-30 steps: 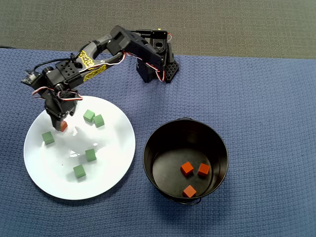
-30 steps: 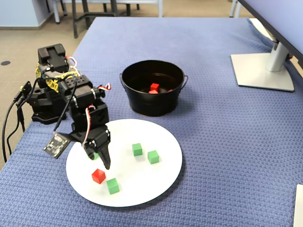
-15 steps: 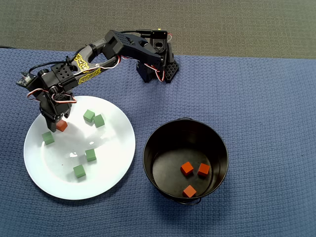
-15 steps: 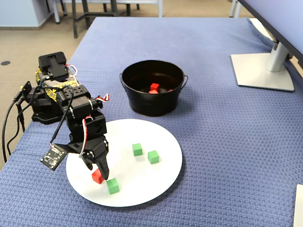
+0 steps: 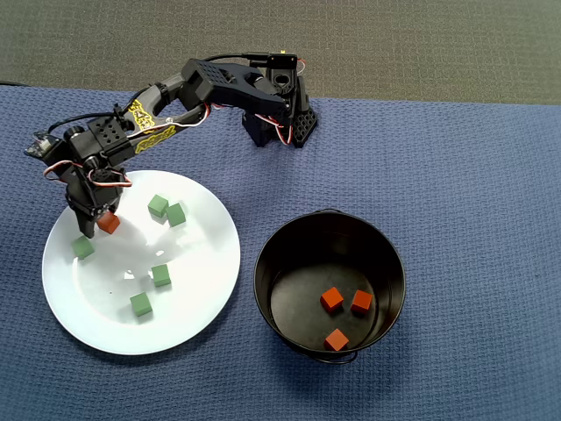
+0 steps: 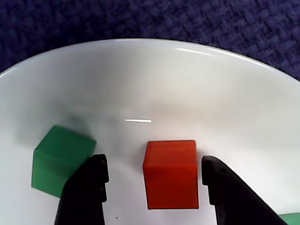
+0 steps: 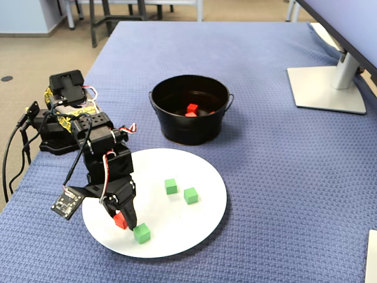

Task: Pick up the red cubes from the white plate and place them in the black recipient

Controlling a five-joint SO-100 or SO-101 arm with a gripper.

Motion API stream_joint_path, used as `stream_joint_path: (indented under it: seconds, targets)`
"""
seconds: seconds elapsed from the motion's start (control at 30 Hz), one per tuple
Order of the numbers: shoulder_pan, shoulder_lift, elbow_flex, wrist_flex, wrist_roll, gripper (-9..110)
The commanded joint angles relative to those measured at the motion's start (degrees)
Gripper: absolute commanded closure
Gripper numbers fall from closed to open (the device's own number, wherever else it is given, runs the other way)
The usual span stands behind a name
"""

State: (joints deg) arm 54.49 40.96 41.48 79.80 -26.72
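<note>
The black two-finger gripper (image 6: 152,180) stands open over the plate, its dark fingers (image 6: 89,187) either side of a small matte red-orange cube (image 6: 170,173) with a gap showing on both flanks, so nothing is grasped yet. The cube sits off-centre between them, nearer the right finger in the wrist view. Just outside the left finger lies a small green cube (image 6: 58,161), close by, but this finger moves away from it as the jaws shut. On an uneven closing, the red cube may twist or skid on the smooth, large round white plate (image 6: 187,84). Well away from the gripper, the deep glossy black metal pot (image 5: 272,263) holds three red cubes (image 5: 331,299).
</note>
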Motion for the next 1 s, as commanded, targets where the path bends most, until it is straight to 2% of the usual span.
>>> stream_joint_path:
  seconds: [0.0,0.17,0.37,0.67,0.97]
  targets:
    - [0.79,0.26,-4.83,-1.58,-0.18,85]
    - [0.88,-0.09,-5.36,-1.58,-0.35,86]
    - [0.88,-0.09,-5.45,-1.67,-1.05,101]
    - [0.97,3.25,-4.31,-0.18,1.49,102]
    - [-3.78,23.12,1.93,5.62,5.19,102]
